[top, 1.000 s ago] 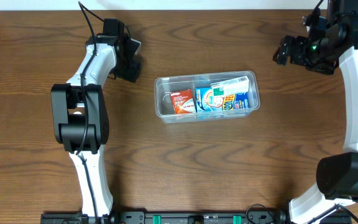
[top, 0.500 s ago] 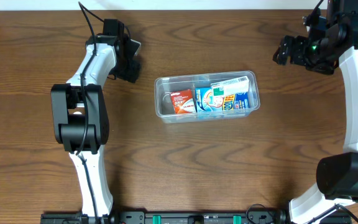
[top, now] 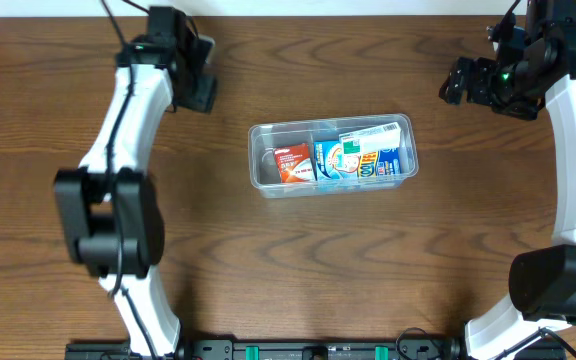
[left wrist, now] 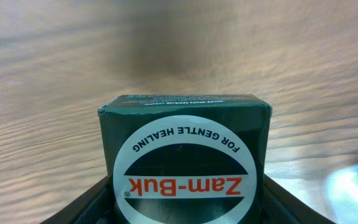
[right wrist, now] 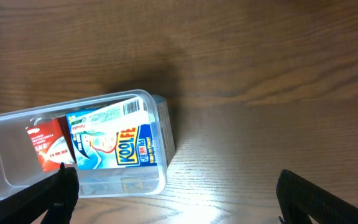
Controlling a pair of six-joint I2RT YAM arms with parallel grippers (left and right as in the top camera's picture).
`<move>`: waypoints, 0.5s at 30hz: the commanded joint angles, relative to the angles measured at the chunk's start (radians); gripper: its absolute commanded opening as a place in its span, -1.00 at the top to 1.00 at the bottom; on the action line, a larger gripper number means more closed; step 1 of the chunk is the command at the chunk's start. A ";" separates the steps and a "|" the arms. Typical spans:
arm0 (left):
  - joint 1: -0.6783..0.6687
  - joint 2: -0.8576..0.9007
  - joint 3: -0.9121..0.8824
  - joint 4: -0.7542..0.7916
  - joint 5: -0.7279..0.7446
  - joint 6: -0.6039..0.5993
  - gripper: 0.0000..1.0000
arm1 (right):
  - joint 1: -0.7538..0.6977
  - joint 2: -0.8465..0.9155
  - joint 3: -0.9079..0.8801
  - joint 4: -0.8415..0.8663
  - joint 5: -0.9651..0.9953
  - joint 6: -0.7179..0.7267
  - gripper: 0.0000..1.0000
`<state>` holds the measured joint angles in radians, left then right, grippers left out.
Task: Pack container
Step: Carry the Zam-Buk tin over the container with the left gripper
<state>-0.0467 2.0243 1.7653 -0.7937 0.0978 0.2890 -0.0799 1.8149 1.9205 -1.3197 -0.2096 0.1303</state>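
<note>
Looks like the carry step: left hand [top: 198, 90] is clamped on a green ointment box [left wrist: 185, 143], far-left over the surface [top: 368, 260]; the container [top: 268, 183] sits mid-surface, part filled; right hand [top: 458, 82] is spread wide, empty; next I'd swing the box over the container's barer left end and let go.

1 container [top: 260, 178] — 1 Zam-Buk box [left wrist: 184, 155]

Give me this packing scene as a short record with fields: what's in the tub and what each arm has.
container: clear tub in the middle of the wooden table
inside: red packet, blue packet, white box
left gripper: closed on a green box, apart from the tub
right gripper: open, empty, apart from the tub
not yet packed: green box
</note>
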 commanded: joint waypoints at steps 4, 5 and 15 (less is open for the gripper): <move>-0.022 -0.175 0.005 -0.065 -0.003 -0.154 -0.25 | 0.008 -0.003 0.012 -0.001 -0.005 0.014 -0.98; -0.032 -0.196 0.005 -0.080 -0.004 -0.166 -0.25 | 0.008 -0.003 0.012 -0.001 -0.005 0.014 -0.99; -0.238 -0.345 0.004 -0.220 -0.005 -0.259 -0.24 | 0.008 -0.003 0.012 -0.001 -0.004 0.014 -0.99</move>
<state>-0.2325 1.7100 1.7653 -1.0016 0.0975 0.0799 -0.0799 1.8149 1.9205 -1.3201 -0.2096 0.1307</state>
